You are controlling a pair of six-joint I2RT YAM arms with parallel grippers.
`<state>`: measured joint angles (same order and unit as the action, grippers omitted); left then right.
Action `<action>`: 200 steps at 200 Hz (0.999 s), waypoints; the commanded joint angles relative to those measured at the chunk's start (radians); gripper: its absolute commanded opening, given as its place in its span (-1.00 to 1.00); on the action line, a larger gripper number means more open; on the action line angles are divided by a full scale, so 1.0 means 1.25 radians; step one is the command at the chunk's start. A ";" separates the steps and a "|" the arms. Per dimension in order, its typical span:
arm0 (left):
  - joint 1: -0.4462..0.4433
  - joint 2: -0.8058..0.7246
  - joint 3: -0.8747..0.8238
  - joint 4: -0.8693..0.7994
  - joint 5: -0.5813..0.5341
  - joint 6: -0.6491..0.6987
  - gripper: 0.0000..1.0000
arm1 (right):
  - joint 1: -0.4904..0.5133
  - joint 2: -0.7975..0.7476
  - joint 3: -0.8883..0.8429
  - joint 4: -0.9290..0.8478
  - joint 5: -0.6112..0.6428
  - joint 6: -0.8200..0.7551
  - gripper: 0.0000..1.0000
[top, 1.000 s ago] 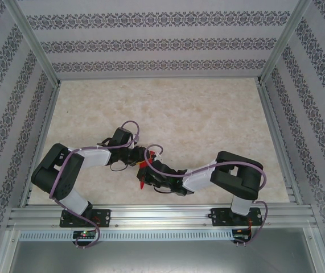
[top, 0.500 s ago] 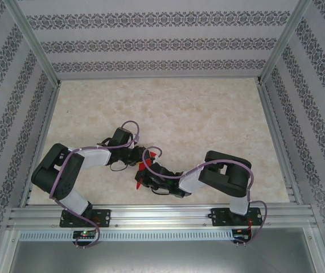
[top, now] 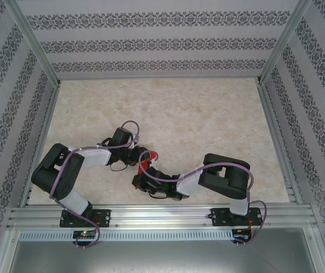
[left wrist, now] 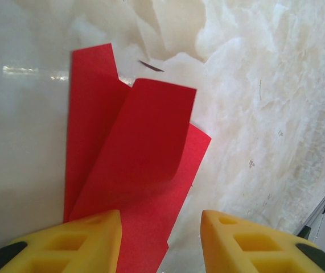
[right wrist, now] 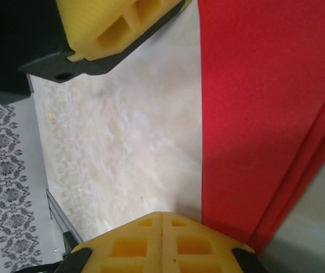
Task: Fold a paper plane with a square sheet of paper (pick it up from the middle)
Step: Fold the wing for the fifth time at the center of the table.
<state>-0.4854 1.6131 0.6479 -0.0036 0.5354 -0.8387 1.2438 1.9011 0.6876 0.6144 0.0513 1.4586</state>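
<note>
In the left wrist view, the folded sheet of thin bright red paper (left wrist: 134,170) runs off the frame at 6 o'clock, partly under one yellow finger (left wrist: 82,242) of the left gripper (left wrist: 161,219). Both of that gripper's fingers are cropped there. In the right wrist view the paper leaves at 12 and 3 o'clock, and whether the closed right gripper (right wrist: 162,219) touches it cannot be told. From above the paper is a tiny sliver, the rest hidden beneath both grippers.

- Red paper (left wrist: 134,170): thin, matt, smooth, with crisp creases; one flap curls softly.
- Surface (left wrist: 264,114): we read it as a cream marble-patterned sheet. It is glossy, with a bright glare streak at upper left of the left wrist view.
- Left end effector (left wrist: 159,230): fingers (left wrist: 77,244) of yellow moulded plastic, matt, with hollow pockets.
- Right end effector (right wrist: 162,227): the same yellow plastic.
- Frame rails (top: 162,213): bare brushed metal, by our reading.
</note>
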 commanded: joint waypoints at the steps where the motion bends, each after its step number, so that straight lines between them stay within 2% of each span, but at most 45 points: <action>1: -0.003 0.036 -0.014 -0.039 -0.031 0.008 -0.14 | 0.014 0.034 0.002 -0.097 0.009 0.029 -0.95; 37: -0.002 0.036 -0.013 -0.037 -0.029 0.005 -0.14 | 0.020 -0.058 0.081 -0.359 0.044 -0.024 -0.95; 111: -0.003 0.042 -0.004 -0.036 -0.025 -0.006 -0.14 | 0.045 0.005 0.057 -0.288 0.001 0.043 -1.00; 164: -0.003 0.026 -0.009 -0.028 -0.011 -0.038 -0.14 | 0.049 -0.063 0.029 -0.418 0.017 0.028 -1.00; 181: -0.003 0.007 -0.018 -0.025 -0.013 -0.067 -0.14 | 0.026 -0.095 -0.008 -0.423 0.006 -0.006 -1.00; 200: -0.003 -0.013 -0.021 -0.019 -0.016 -0.094 -0.12 | -0.004 -0.137 -0.011 -0.457 -0.032 -0.103 -1.00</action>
<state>-0.4858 1.6150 0.6479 -0.0074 0.5678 -0.9020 1.2648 1.7687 0.7216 0.2337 0.1005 1.4509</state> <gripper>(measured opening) 0.433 0.050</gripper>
